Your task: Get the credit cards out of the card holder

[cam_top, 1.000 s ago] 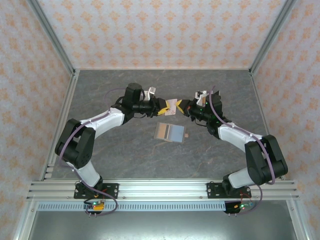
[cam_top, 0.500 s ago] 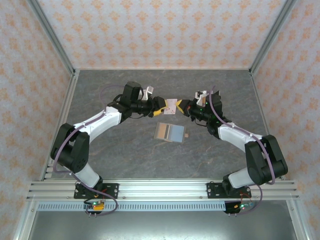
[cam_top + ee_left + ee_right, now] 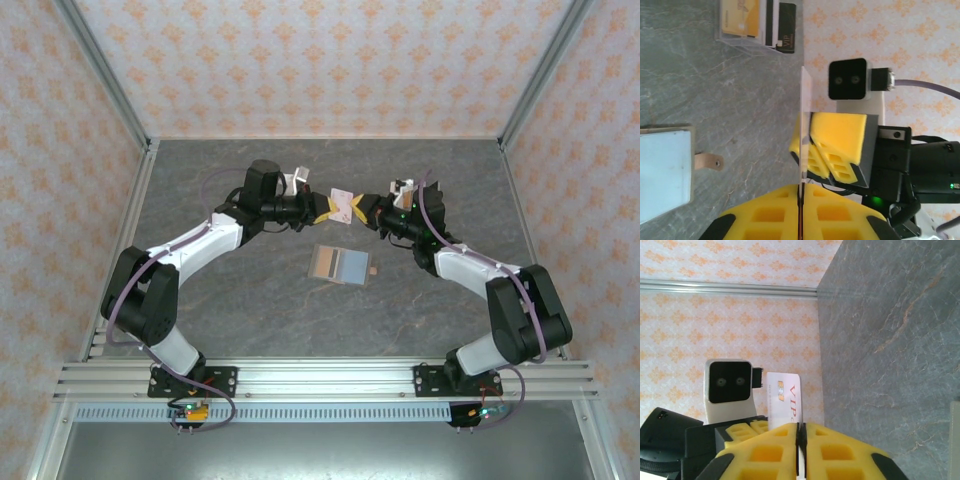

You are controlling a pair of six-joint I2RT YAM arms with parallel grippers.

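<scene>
Card (image 3: 343, 206) shifted slightly rearward | left jaws clamp it (edge-on) | right jaws clamp it too | card holder (image 3: 340, 265) lies open

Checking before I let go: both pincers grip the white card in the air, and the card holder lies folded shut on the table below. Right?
Not quite: the card holder lies open, inner panels up, as the top external view shows. The rest holds: the left pincer and right pincer both grip the white card in the air above the table.
</scene>
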